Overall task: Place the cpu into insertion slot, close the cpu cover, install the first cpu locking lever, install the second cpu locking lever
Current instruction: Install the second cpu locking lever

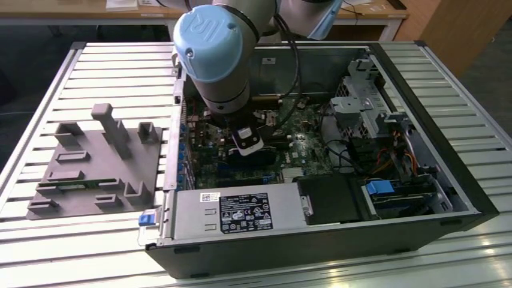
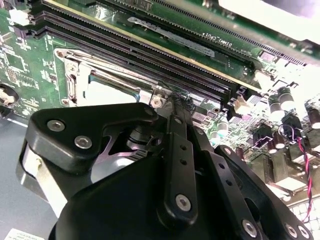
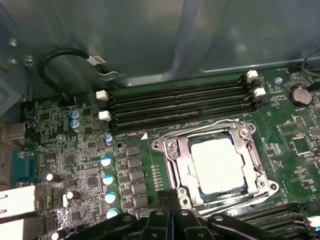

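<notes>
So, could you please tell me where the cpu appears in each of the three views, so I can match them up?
Exterior view: I cannot make the cpu out; the arm stands over that part of the board.
First wrist view: the cpu lies in the insertion slot, framed by the cpu cover.
Second wrist view: its pale top peeks out just beyond the gripper.
Shared landmark: the long black memory slots beside the socket.

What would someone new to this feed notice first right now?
Probably the big blue-capped arm reaching down into the open computer case in the exterior view. Next, in the first wrist view, the bright cpu seated in the insertion slot with the cpu cover lying down around it, below the long memory slots. The black gripper sits at the socket's near edge.
</notes>
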`<action>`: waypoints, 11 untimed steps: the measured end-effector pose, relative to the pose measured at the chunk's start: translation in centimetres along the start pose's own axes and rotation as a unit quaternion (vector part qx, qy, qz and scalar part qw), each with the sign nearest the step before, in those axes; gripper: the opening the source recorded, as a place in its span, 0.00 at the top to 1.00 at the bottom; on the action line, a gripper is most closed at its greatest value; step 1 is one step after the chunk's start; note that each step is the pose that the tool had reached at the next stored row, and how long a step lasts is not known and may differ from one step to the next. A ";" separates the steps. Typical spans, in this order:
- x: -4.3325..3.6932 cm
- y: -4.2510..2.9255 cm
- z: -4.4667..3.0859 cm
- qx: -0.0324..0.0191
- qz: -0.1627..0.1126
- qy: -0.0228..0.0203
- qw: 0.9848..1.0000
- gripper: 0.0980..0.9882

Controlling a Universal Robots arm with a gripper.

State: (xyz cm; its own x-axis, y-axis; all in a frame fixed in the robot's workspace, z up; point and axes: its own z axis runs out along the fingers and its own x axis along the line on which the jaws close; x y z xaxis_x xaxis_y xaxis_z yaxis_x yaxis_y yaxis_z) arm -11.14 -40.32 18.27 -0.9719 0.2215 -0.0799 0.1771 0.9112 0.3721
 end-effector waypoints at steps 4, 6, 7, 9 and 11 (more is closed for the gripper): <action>-0.06 0.27 -0.67 -0.001 0.000 0.000 1.000 0.99; -0.11 0.52 -1.27 -0.001 0.000 0.000 1.000 0.99; -0.14 0.65 -1.59 -0.001 0.000 0.000 1.000 0.99; -0.20 0.86 -2.12 -0.001 0.000 0.000 1.000 0.99; -0.36 1.16 -2.78 0.001 0.001 0.000 1.000 0.99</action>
State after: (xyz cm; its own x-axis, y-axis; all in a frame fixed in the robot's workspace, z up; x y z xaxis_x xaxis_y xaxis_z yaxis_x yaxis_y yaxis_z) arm -11.02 -40.31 21.29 -0.9716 0.2227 -0.0803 0.1783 0.9114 0.3710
